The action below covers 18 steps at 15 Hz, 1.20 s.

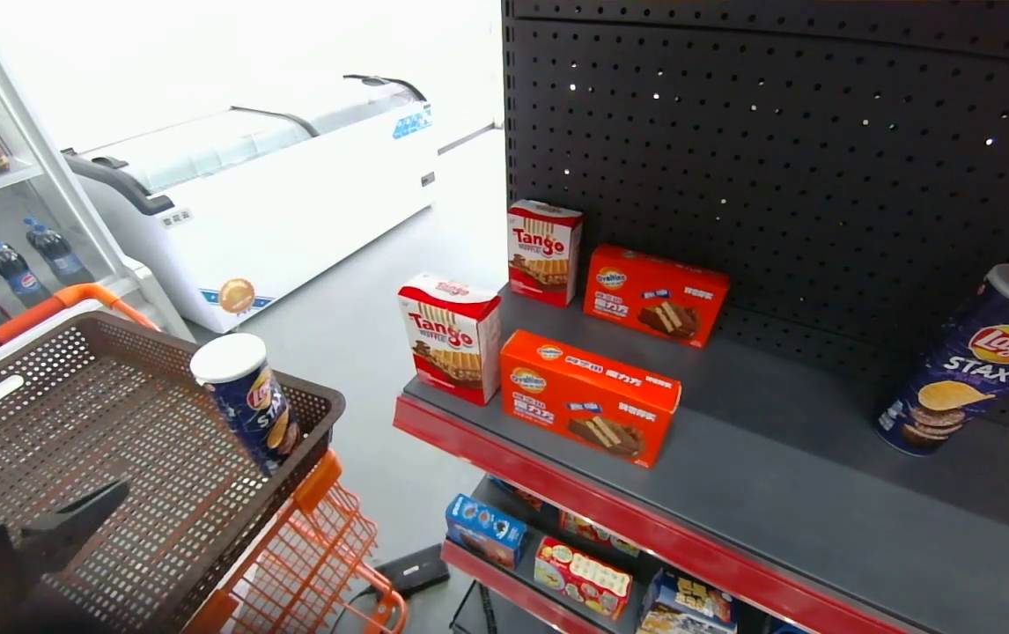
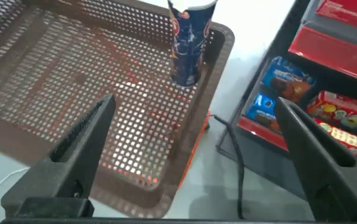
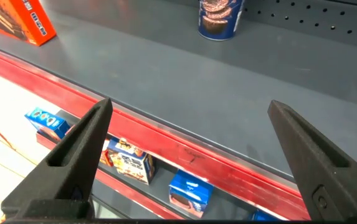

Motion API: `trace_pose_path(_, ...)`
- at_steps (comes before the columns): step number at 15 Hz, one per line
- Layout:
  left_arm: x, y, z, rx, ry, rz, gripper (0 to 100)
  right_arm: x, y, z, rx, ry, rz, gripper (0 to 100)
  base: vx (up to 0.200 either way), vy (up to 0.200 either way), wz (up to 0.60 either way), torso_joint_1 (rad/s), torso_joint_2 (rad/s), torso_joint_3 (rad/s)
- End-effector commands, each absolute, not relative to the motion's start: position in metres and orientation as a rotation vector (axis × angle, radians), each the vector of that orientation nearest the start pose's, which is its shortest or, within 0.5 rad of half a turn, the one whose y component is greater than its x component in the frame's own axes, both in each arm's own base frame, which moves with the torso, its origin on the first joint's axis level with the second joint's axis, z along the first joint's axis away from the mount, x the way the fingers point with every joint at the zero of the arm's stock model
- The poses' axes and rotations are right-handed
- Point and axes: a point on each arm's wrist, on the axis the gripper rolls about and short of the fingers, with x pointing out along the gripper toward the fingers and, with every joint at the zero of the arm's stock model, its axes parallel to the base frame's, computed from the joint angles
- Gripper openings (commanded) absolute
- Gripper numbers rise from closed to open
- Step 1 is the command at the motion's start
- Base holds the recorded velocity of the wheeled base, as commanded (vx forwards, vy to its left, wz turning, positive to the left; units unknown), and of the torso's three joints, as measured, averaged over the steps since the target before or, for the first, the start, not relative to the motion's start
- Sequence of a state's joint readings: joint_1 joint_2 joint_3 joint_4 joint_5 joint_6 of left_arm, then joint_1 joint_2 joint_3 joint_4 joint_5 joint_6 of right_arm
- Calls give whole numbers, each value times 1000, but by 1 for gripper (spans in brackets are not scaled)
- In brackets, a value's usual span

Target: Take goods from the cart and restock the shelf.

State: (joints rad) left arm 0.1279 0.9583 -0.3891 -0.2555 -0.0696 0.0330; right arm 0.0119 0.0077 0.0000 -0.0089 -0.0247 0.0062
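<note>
A dark blue chips can with a white lid stands upright in the far right corner of the cart's brown basket. My left gripper hovers open over the near part of the basket, nothing between its fingers; the left wrist view shows the chips can ahead of the gripper. My right gripper is open and empty in front of the grey shelf board. A second chips can stands on the shelf at the right, by the pegboard.
Two red-and-white wafer boxes and two orange boxes stand on the shelf's left part. The red shelf lip faces the orange cart frame. Lower shelves hold several small boxes. A white chest freezer stands behind.
</note>
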Motion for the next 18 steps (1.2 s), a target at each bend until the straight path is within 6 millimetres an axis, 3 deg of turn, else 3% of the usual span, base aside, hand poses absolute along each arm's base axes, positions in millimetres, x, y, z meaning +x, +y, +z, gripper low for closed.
trace_pose_path(1,163,26,145,-25,479,17,100,-22,-1,77,6,-2,-12,100,0,0,0,0,0,0)
trace_pose_path(4,192,27,125,24,436,-5,100,-22,-1,77,6,-2,-12,100,0,0,0,0,0,0)
trace_pose_path(7,214,30,119,38,358,-3,100,-22,-1,77,6,-2,-12,100,0,0,0,0,0,0)
trace_pose_path(9,244,31,116,54,269,-12,100,-22,-1,77,6,-2,-12,100,0,0,0,0,0,0)
trace_pose_path(13,282,27,101,72,211,21,100,-22,-1,77,6,-2,-12,100,0,0,0,0,0,0)
trace_pose_path(18,318,28,79,74,162,30,100,-22,-1,77,6,-2,-12,100,0,0,0,0,0,0)
